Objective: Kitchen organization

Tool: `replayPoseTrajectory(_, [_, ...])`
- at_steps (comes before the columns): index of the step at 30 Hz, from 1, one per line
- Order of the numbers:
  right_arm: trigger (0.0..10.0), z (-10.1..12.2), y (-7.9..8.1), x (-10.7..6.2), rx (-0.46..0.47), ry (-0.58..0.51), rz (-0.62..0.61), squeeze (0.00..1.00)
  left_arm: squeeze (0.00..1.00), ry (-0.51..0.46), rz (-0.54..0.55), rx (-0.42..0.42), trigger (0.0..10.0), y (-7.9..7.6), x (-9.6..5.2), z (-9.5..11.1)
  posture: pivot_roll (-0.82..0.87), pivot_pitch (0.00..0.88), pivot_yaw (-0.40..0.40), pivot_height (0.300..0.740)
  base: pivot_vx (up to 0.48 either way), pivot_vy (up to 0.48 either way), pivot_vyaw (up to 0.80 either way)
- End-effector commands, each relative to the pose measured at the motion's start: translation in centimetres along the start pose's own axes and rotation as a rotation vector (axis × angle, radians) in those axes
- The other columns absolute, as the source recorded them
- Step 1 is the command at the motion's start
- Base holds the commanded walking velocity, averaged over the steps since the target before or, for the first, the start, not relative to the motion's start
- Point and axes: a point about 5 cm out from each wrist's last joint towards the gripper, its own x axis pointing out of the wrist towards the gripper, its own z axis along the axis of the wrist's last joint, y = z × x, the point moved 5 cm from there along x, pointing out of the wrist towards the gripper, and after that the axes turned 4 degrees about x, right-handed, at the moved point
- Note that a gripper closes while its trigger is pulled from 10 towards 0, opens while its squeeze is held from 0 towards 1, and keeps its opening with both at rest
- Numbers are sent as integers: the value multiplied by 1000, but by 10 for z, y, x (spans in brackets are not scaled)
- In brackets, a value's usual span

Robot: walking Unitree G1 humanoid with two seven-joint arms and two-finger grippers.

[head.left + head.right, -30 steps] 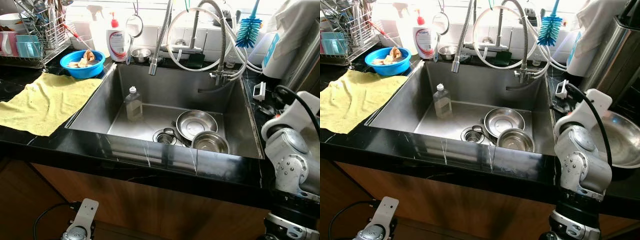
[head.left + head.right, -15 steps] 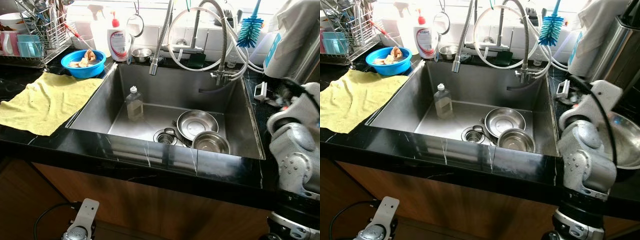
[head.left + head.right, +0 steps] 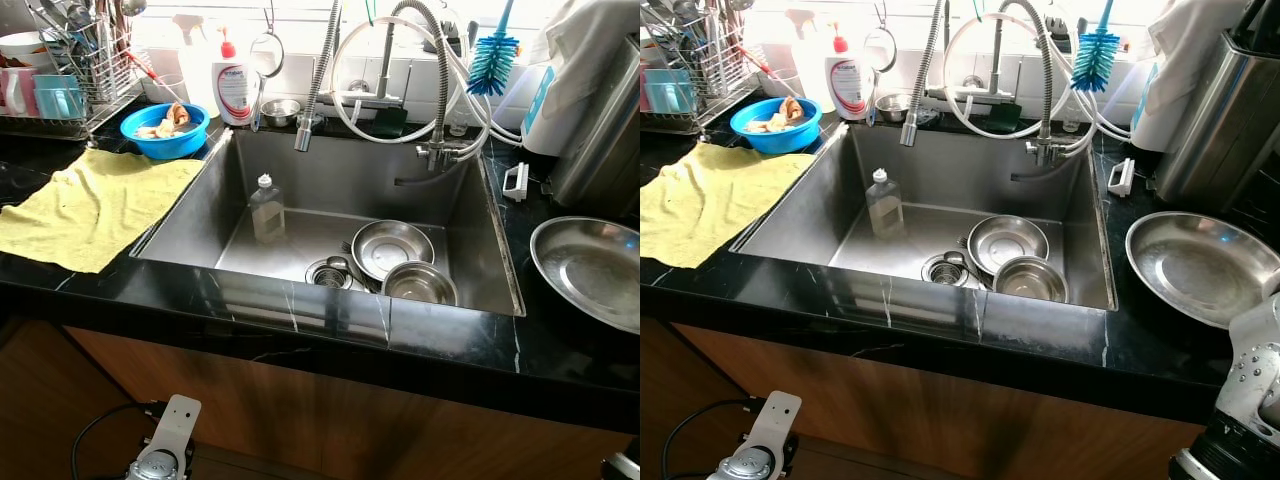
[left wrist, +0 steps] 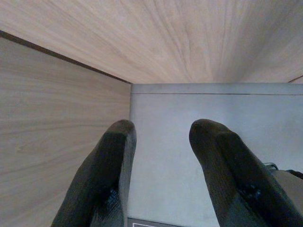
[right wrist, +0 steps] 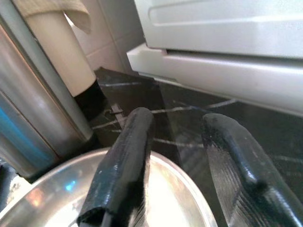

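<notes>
Right gripper (image 5: pixel 175 156) spread apart, empty, poised over rim of wide shallow steel dish (image 3: pixel 1200 265) lying on black marble bench (image 3: pixel 1040 345) at 3 o'clock of steel sink (image 3: pixel 805 215). Left gripper (image 4: pixel 161 156) likewise apart, gripping nothing, facing pale wooden panels. Inside sink at 5 o'clock: two round steel bowls (image 3: pixel 392 246), touching; clear plastic bottle (image 3: pixel 266 207) upright at 9 o'clock.

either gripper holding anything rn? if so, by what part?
Nothing held. Right gripper is open above the steel bowl on the counter; left gripper is open, facing the cabinet.
</notes>
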Motion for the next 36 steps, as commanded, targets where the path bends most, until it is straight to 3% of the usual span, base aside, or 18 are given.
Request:
replayPoseTrajectory(1, [10000, -2, -6, -1, 21, 13, -16, 1000, 0, 20, -2, 18, 10000, 3, -1, -6, -83, 0, 6, 740, 0, 0, 0])
replayPoseTrajectory(9, [10000, -17, -13, 1, 53, 96, -10, 1000, 0, 22, -2, 17, 10000, 3, -1, -7, -77, 0, 2, 740, 0, 0, 0])
replayPoseTrajectory(10, [10000, -18, -12, 0, 52, 104, -2, 835, 0, 22, -2, 17, 10000, 3, -1, -6, -77, 0, 2, 740, 0, 0, 0])
replayPoseTrajectory(11, [10000, -19, -11, 1, 43, 114, 15, 835, 0, 21, -2, 17, 10000, 2, -1, -6, -76, 0, 2, 740, 0, 0, 0])
replayPoseTrajectory(12, [10000, -19, -11, 1, 33, 115, 21, 0, 0, 21, -2, 16, 10000, 2, -1, -6, -74, 0, 2, 740, 0, 0, 0])
replayPoseTrajectory(18, [10000, -8, -29, 9, -57, 115, 22, 0, 0, 21, -2, 19, 10000, 3, -1, -6, -76, 0, 2, 740, 0, 0, 0])
replayPoseTrajectory(28, [10000, 3, -31, 12, -124, 131, 152, 0, 0, 18, -3, 25, 10000, 4, -1, -6, -77, 0, 8, 740, 0, 0, 0])
replayPoseTrajectory(32, [10000, -2, -32, 13, -137, 165, 221, 0, 0, 19, -3, 28, 10000, 5, -1, -5, -79, 0, 9, 740, 0, 0, 0])
replayPoseTrajectory(36, [10000, -12, -30, 12, -63, 207, 264, 0, 0, 15, -3, 28, 10000, 5, 0, -4, -80, 0, 11, 740, 0, 0, 0])
